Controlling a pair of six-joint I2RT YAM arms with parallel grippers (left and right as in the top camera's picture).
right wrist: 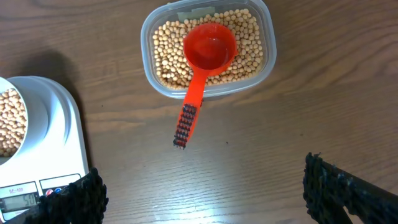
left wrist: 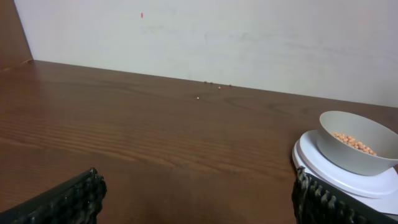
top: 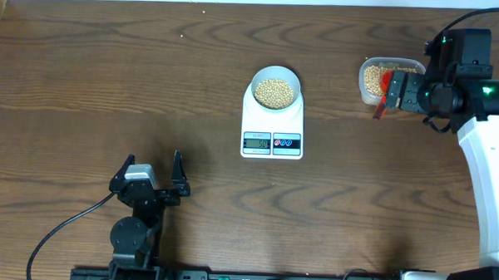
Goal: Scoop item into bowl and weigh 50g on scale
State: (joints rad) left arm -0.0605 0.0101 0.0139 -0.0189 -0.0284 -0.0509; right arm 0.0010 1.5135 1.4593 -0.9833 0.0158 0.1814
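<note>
Desk (top: 110, 69): dark wood-grain top with a pale wall along its far edge.
Scale (top: 272, 124): white and flat, near the middle of the desk, with its display (top: 257, 141) and buttons (top: 286, 142) towards the near edge. The digits are too small to read.
Bowl (top: 255, 84): it sits on the far half of the scale's platform, upright.
Beans in bowl (top: 275, 93): a tan heap covers the bottom, well below the rim.
Tub (right wrist: 147, 37): clear plastic, towards the far right corner of the desk and well apart from the scale. It holds a layer of the same beans (right wrist: 168, 56).
Scoop (right wrist: 208, 50): red, with its cup resting on the beans in the tub. Its handle sticks out over the tub's rim.
Left gripper (top: 153, 166): it is close to the near edge, left of the middle. Its claw is released, with nothing between the fingers.
Right gripper (right wrist: 205, 199): it hangs above the tub. Its claw is spread wide, clear of the scoop handle and holding nothing.
</note>
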